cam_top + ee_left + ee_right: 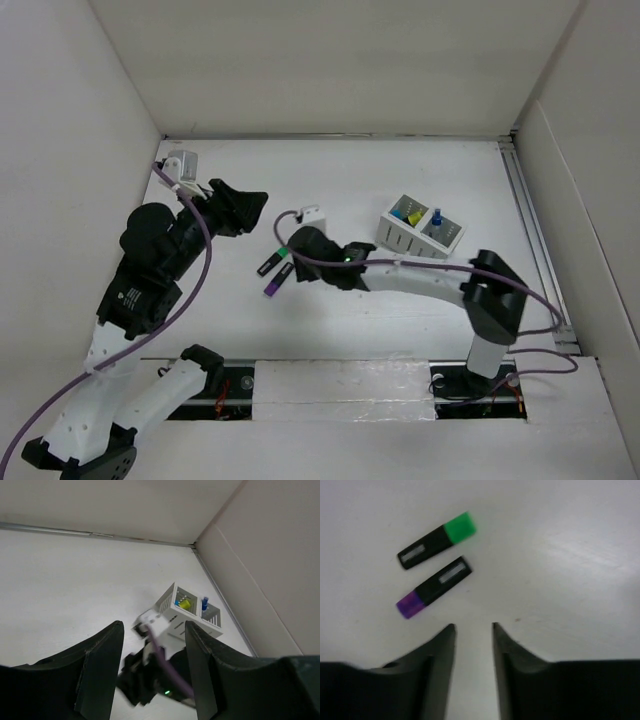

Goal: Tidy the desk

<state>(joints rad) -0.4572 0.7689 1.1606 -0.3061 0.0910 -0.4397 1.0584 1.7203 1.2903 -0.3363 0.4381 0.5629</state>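
Two black highlighters lie side by side on the white desk (400,170): one with a green cap (273,262) and one with a purple cap (277,280). In the right wrist view the green-capped one (436,540) and the purple-capped one (434,587) lie just ahead and left of my right gripper (472,626), which is open and empty. From above, that gripper (298,262) sits right beside them. My left gripper (248,205) is open and empty, raised left of centre. In its own view the left gripper (152,630) looks over the right wrist.
A small white compartmented holder box (420,227) stands right of centre, with a yellow item and a blue item inside; it also shows in the left wrist view (187,611). White panel walls enclose the desk, and a rail (530,220) runs along its right edge.
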